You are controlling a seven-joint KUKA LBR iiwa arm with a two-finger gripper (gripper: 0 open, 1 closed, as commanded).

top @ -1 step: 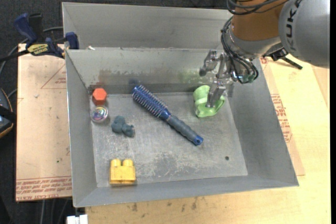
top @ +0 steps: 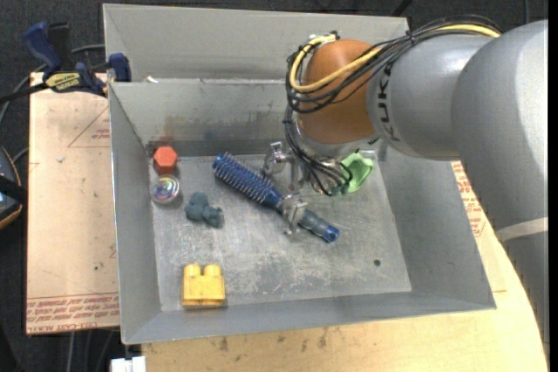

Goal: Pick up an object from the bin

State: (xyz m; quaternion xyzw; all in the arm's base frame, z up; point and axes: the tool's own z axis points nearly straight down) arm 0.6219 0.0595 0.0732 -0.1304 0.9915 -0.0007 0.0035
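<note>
My pincer stands open astride the blue plastic bristled hairbrush, which lies slantwise in the middle of the grey metal bin. Nothing is gripped yet. The risk (as I judge it) is that closing off-centre twists the brush, so it slips or tips out.

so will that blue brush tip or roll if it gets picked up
Probably stiff: the brush looks like moulded plastic, lying straight. The claw straddles it near the middle, so it may hang fairly level, though the bristled head could dip. Its long, rounded shape could roll.
</note>
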